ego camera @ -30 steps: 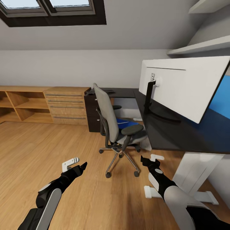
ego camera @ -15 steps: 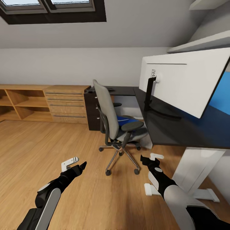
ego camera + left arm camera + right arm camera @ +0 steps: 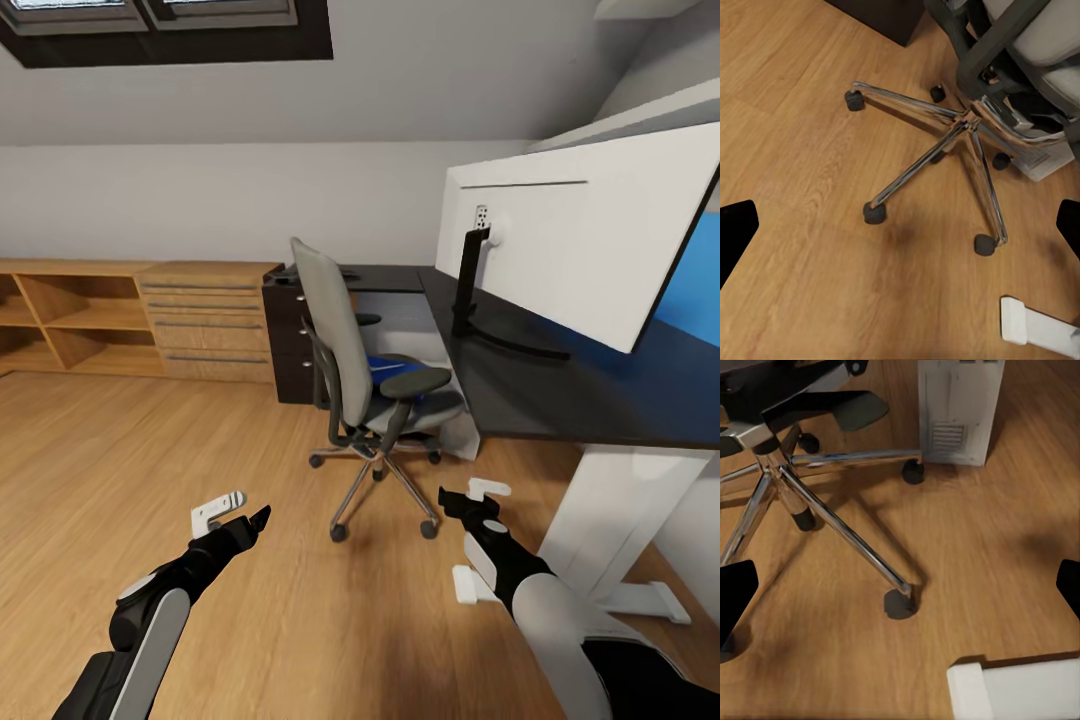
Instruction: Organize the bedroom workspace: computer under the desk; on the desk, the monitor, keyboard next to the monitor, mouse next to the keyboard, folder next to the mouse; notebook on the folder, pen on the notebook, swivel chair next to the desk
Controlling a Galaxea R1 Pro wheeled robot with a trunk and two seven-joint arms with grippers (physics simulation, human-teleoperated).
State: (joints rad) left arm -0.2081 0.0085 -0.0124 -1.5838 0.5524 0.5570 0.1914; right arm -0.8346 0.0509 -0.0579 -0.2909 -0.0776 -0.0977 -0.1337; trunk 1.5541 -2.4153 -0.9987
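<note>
Both claws — left (image 3: 240,512), right (image 3: 478,497) — spread over bare floor (image 3: 150,450) before swivel chair (image 3: 365,390).

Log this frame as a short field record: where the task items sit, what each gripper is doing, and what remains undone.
swivel chair: on the wood floor beside the desk, side toward the camera
folder: blue, lying on the chair seat
monitor: upright on the desk, white back showing
computer: standing on the floor behind the chair's base
left gripper: open, empty, above the floor
right gripper: open, empty
undone: folder not yet on the desk
</note>
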